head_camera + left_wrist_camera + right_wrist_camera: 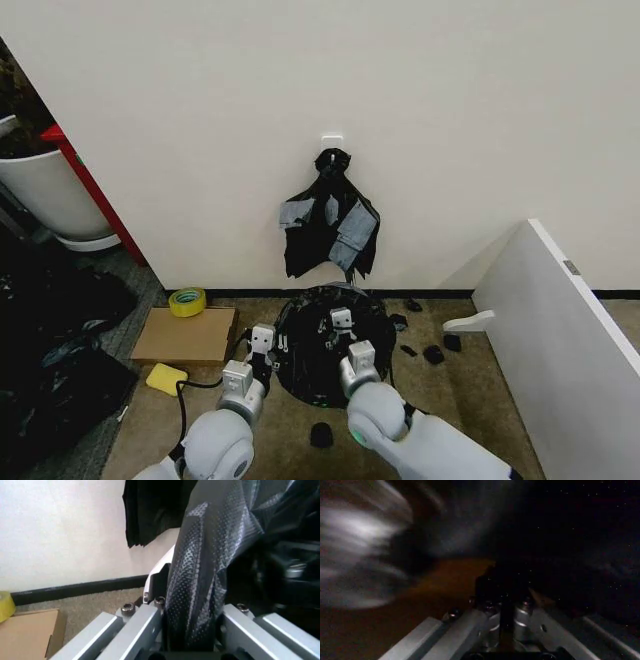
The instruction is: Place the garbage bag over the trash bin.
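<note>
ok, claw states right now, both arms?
Left claw: shut on the garbage bag, at the bin's left side.
Right claw: shut; it's over the bag-covered bin.

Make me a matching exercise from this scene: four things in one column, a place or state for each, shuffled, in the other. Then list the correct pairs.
Things:
1. garbage bag
2. knotted bunch of black bags
3. roll of yellow tape
4. yellow sponge

Places or states:
A. hanging from a hook on the wall
B. on the carpet in front of the flat cardboard, near the left gripper
C. draped on the bin, a fold pinched in the left gripper
D. at the cardboard's far edge, by the wall

Pairs: 1-C, 2-A, 3-D, 4-B
</note>
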Tool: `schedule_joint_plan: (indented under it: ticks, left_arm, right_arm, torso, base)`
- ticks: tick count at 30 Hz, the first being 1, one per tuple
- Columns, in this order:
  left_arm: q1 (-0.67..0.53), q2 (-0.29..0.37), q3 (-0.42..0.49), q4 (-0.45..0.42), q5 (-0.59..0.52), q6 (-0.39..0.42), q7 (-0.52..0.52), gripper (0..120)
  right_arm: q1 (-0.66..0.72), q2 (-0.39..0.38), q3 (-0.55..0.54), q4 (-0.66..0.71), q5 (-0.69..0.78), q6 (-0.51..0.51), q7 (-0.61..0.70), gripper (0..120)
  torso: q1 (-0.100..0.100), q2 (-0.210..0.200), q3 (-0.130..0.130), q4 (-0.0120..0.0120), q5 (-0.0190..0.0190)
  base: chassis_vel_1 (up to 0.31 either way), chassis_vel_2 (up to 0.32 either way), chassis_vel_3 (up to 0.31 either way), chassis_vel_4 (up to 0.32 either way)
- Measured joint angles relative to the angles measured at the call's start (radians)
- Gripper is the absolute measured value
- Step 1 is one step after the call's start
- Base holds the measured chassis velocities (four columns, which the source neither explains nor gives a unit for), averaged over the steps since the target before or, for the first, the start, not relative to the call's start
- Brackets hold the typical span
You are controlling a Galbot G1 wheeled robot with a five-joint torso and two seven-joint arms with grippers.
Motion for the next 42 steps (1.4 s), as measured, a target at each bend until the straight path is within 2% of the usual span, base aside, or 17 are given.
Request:
schedule_joint_plan:
  ticks: [9, 14, 17, 20, 21, 25, 27, 28, 29, 33, 42]
  left_arm:
    - [0.000, 0.000, -0.001, -0.009, -0.002, 0.001, -0.001, 0]
    - [-0.004, 0.003, -0.002, -0.009, -0.004, 0.001, -0.001, 0]
    - [-0.010, 0.005, -0.004, 0.004, -0.001, -0.008, 0.001, 0]
    - [-0.018, 0.008, -0.005, 0.019, -0.002, -0.032, 0.009, 0]
    - [-0.018, 0.008, -0.005, 0.019, -0.002, -0.032, 0.009, 0]
    - [-0.034, 0.012, -0.003, 0.062, -0.007, -0.149, 0.067, 0]
    - [-0.039, 0.013, 0.000, 0.091, -0.005, -0.219, 0.109, 0]
    - [-0.039, 0.013, 0.000, 0.091, -0.005, -0.219, 0.109, 0]
    - [-0.041, 0.012, 0.001, 0.108, -0.002, -0.254, 0.135, 0]
    - [-0.046, 0.012, -0.001, 0.170, 0.016, -0.379, 0.258, 0]
    - [-0.020, 0.013, -0.006, 0.170, 0.051, -0.405, 0.293, 0]
  right_arm:
    - [0.029, 0.027, -0.012, -0.064, -0.008, -0.107, 0.100, 0]
    - [0.026, 0.021, -0.004, -0.051, -0.016, -0.116, 0.109, 0]
    - [0.012, -0.007, -0.001, 0.011, -0.007, -0.121, 0.107, 0]
    - [-0.026, -0.054, -0.010, 0.171, 0.116, -0.198, 0.139, 0]
    - [-0.026, -0.054, -0.010, 0.171, 0.116, -0.198, 0.139, 0]
    - [-0.070, -0.088, -0.012, 0.354, 0.331, -0.344, 0.231, 0]
    - [-0.084, -0.089, -0.011, 0.389, 0.379, -0.388, 0.257, 0]
    - [-0.084, -0.089, -0.011, 0.389, 0.379, -0.388, 0.257, 0]
    - [-0.089, -0.089, -0.012, 0.394, 0.388, -0.408, 0.269, 0]
    - [-0.097, -0.084, -0.015, 0.359, 0.360, -0.452, 0.286, 0]
    - [-0.090, -0.078, -0.017, 0.260, 0.195, -0.454, 0.266, 0]
  torso:
    - [0.000, 0.000, 0.000, -0.0002, -0.0001]
    - [0.000, 0.000, 0.000, 0.0000, 0.0001]
    - [0.000, 0.000, 0.000, -0.0001, 0.0000]
    - [0.000, 0.000, 0.000, -0.0003, 0.0000]
    - [0.000, 0.000, 0.000, -0.0003, 0.0000]
    - [0.000, 0.000, 0.000, -0.0003, 0.0000]
    - [0.000, 0.000, 0.000, -0.0002, 0.0000]
    - [0.000, 0.000, 0.000, -0.0002, 0.0000]
    - [0.000, 0.000, 0.000, -0.0002, -0.0001]
    - [0.000, 0.000, 0.000, -0.0001, -0.0001]
    - [0.000, 0.000, 0.000, -0.0001, 0.0000]
  base:
    - [0.000, 0.000, 0.000, 0.000]
    - [0.000, 0.000, 0.000, 0.000]
    - [0.000, 0.000, 0.000, 0.000]
    - [0.000, 0.000, 0.000, 0.000]
    - [0.000, 0.000, 0.000, 0.000]
    - [0.000, 0.000, 0.000, 0.000]
    - [0.000, 0.000, 0.000, 0.000]
    - [0.000, 0.000, 0.000, 0.000]
    - [0.000, 0.000, 0.000, 0.000]
    - [0.000, 0.000, 0.000, 0.000]
    - [0.000, 0.000, 0.000, 0.000]
